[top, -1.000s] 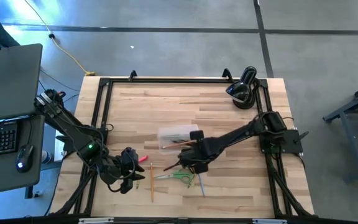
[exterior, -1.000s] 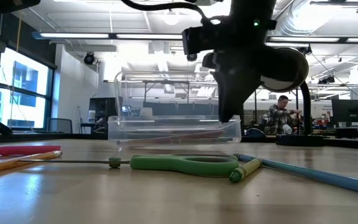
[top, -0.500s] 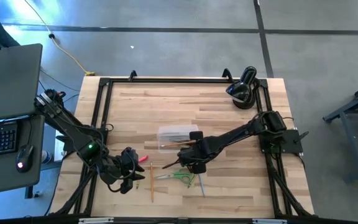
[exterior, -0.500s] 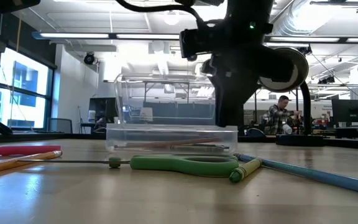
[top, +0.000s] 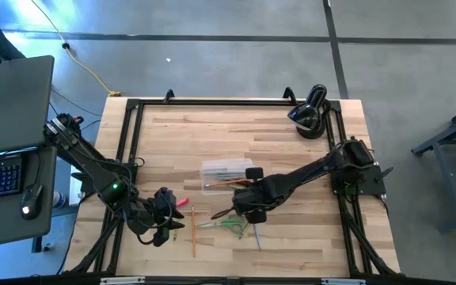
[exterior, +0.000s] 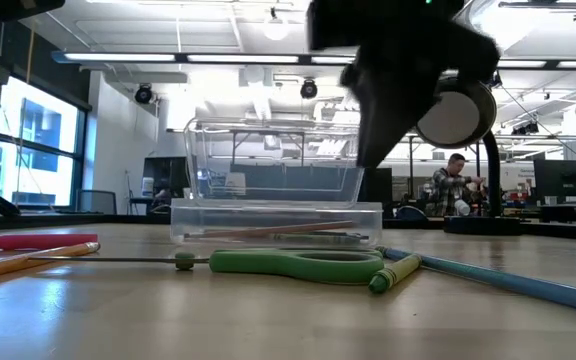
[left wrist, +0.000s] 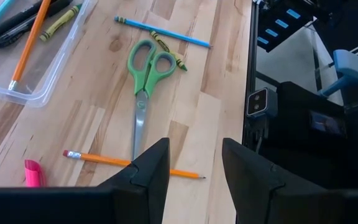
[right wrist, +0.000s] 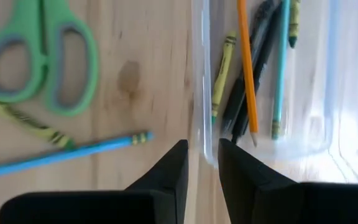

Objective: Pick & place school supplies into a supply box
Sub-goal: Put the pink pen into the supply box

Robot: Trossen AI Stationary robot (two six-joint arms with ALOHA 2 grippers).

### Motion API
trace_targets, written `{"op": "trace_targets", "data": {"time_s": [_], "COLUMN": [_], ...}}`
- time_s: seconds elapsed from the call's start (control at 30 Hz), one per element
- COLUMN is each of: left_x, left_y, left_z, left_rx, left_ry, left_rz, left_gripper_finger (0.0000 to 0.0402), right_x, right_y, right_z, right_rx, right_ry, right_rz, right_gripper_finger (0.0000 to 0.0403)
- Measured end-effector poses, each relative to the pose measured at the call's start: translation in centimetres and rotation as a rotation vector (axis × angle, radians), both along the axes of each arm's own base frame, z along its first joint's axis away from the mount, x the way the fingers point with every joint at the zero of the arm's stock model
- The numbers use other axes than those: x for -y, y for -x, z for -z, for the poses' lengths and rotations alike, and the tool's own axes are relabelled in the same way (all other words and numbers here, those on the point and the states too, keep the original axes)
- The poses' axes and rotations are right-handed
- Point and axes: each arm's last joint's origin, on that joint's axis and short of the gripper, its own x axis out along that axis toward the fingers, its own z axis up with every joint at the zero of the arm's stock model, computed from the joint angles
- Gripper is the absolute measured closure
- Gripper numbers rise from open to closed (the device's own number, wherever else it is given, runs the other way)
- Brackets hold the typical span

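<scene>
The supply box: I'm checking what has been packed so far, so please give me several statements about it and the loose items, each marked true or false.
1. An orange pencil lies inside the supply box. True.
2. The green scissors are in the box. False: they lie on the table outside it.
3. A blue pencil lies on the table beyond the scissors' handles. True.
4. The right tool grips a pencil. False: nothing shows between its fingers.
5. The left tool holds the scissors. False: it is empty.
</scene>
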Motion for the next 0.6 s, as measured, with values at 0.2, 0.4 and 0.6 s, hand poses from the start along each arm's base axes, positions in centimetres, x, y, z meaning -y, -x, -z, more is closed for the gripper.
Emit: {"op": "trace_targets", "data": {"time_s": [0.2, 0.4, 0.6], "left_x": [0.0, 0.0, 0.0], "left_y": [0.0, 0.0, 0.0], "left_z": [0.0, 0.0, 0.0], "left_rx": [0.000, 0.000, 0.000], "left_ry": [0.000, 0.000, 0.000], "left_rz": [0.000, 0.000, 0.000], "left_gripper_finger": [0.0222, 0.0222, 0.0222], "right_x": [-1.7, -4.4, -6.3], "right_y": [2.3, 5.1, 8.3], "right_z": [-2.1, -3.7, -6.2], "right_rx": [0.000, 0.056, 0.153], "right_ry": [-0.053, 0.022, 0.054], "right_rz": [0.075, 0.103, 0.105], "right_gripper_finger": [0.0336, 0.0336, 0.0336]}}
